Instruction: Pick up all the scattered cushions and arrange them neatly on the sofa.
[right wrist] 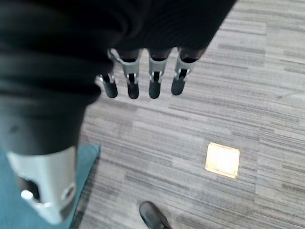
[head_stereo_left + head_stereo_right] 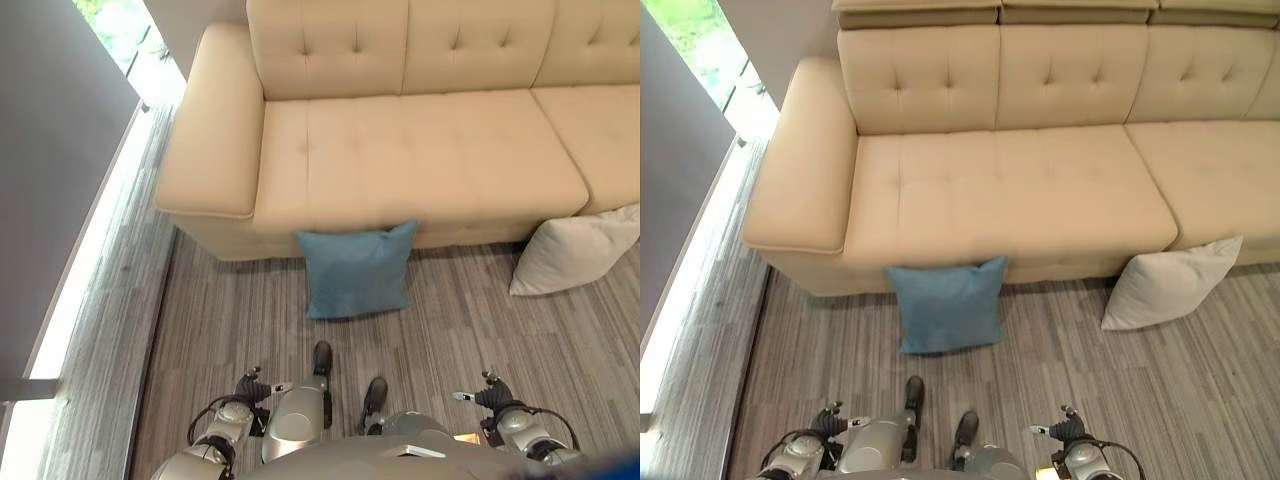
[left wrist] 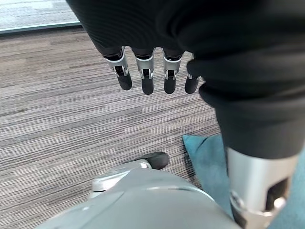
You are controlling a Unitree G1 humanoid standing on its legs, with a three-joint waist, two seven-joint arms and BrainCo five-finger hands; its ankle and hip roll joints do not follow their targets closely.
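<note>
A blue cushion [image 2: 357, 270] stands on the floor [image 2: 240, 320], leaning against the front of the beige sofa [image 2: 400, 150] just below its leftmost seat. To my right of it, well apart, a white cushion [image 2: 575, 250] also rests on the floor, tilted against the sofa's front edge near the join between two seats. The sofa has a wide padded armrest [image 2: 205, 130] on my left end and tufted back panels.

My left hand [image 3: 147, 71] hangs at my side above the grey striped carpet, its fingers [image 3: 147, 78] straight and loose, holding nothing. A corner of the blue cushion shows past it. My right hand [image 1: 143, 76] hangs the same way on my other side, fingers [image 1: 155, 81] relaxed and empty, over the carpet beside a small bright square patch [image 1: 222, 160] on the floor. Both hands are well short of either cushion.

Along my left, a pale window ledge [image 2: 80, 290] runs beside the floor.
</note>
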